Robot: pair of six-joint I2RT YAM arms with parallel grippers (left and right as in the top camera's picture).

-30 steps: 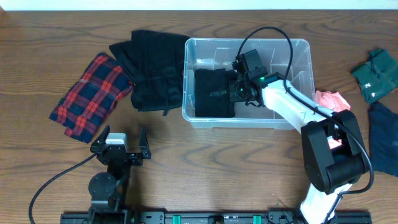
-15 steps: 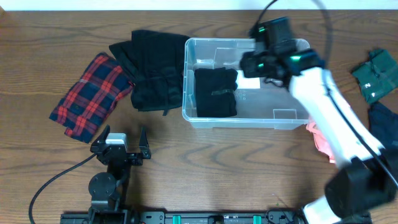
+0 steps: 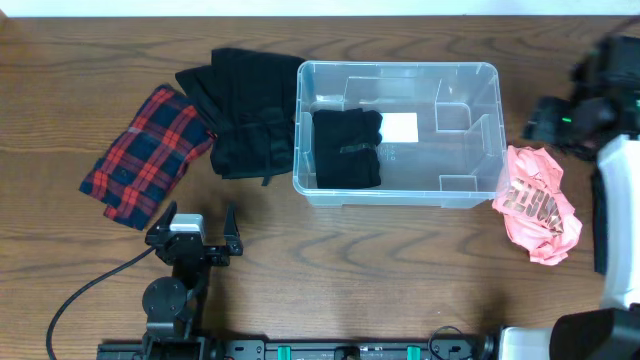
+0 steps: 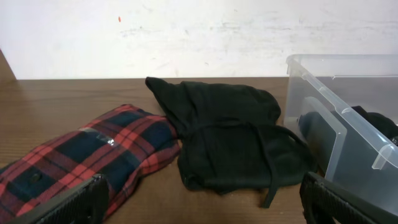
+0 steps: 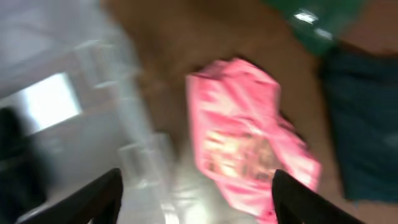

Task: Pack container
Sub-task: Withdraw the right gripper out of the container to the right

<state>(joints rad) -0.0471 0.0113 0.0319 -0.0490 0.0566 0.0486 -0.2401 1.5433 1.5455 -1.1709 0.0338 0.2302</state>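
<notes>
The clear container (image 3: 400, 195) sits upper centre of the overhead view. It looks light, stiff and slick, so I'd take it by the rim. A black folded garment (image 3: 346, 148) lies inside. The left gripper (image 3: 197, 222) and right gripper (image 5: 196, 183) both gape wide, holding nothing.

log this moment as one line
task: pack container | inside: black cloth | left gripper: open, empty | right gripper: open, empty, by pink cloth

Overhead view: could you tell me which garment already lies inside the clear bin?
The small folded black garment, at the left end of the bin. The bigger black pile, the red plaid cloth and the pink garment lie outside it.
</notes>
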